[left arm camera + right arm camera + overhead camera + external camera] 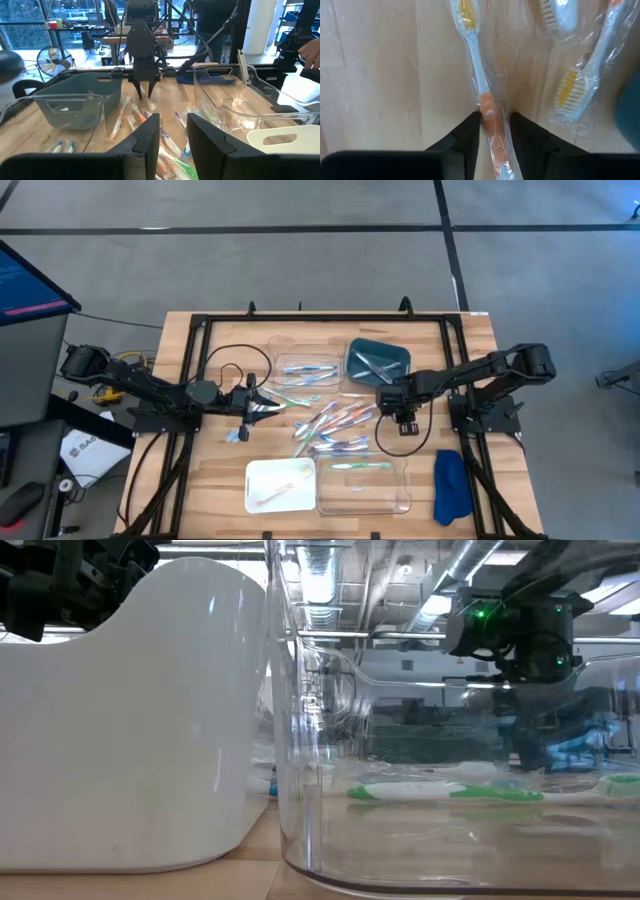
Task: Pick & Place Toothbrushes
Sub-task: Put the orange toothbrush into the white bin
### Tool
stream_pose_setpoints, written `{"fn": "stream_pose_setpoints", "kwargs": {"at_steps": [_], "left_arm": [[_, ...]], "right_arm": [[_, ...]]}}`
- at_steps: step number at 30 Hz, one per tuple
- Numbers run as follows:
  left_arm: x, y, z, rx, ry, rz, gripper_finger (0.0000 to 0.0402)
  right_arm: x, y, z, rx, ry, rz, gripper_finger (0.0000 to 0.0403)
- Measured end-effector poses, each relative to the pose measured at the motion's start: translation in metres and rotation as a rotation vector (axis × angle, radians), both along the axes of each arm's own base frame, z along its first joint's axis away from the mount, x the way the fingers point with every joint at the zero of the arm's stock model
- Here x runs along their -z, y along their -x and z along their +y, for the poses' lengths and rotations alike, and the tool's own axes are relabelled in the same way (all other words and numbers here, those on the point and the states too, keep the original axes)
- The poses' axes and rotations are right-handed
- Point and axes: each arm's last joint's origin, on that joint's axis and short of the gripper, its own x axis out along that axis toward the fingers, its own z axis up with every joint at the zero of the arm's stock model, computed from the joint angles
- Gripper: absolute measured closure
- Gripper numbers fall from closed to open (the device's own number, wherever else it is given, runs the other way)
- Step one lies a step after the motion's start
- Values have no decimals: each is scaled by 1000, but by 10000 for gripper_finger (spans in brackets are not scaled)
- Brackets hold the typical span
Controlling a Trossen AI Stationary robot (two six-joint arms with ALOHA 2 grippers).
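Several wrapped toothbrushes (pixel 330 425) lie loose in a pile on the wooden table's middle. My right gripper (pixel 494 117) points down at the pile's right edge (pixel 392 408), open around one wrapped orange-and-white toothbrush (pixel 479 75). My left gripper (pixel 172 135) hangs level at the pile's left side (pixel 268 408), open, with nothing between its fingers. Inside the clear tray (pixel 300 840) a green-and-white toothbrush (pixel 450 792) rests flat on the bottom. My right gripper straddles the toothbrush's orange handle section (pixel 487 106) in its clear wrapper, one finger on each long side. The fingers (pixel 466 131) come from above, pointing down, and lie across the handle. The toothbrush lies flat on the table, bristle end away from the fingers.
A clear tray (pixel 305 365) and a teal tray (pixel 378 362) stand at the far side of the pile. A white tray (pixel 280 483) and another clear tray (pixel 365 483) stand at the near edge. A blue cloth (pixel 450 485) lies near right.
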Motion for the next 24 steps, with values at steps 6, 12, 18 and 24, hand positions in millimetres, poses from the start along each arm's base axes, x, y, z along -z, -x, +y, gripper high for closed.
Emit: {"fn": "stream_pose_setpoints", "kwargs": {"at_steps": [6, 12, 18, 24], "left_arm": [[0, 0, 0, 0, 0, 0, 308], [0, 0, 0, 0, 0, 0, 308], [0, 0, 0, 0, 0, 0, 308], [0, 0, 0, 0, 0, 0, 308]], "right_arm": [[-4, 2, 0, 0, -1, -31, 304], [-5, 2, 0, -1, -3, -42, 328], [-5, 2, 0, -1, -8, -41, 367], [-6, 2, 0, -1, -5, -41, 369]]}}
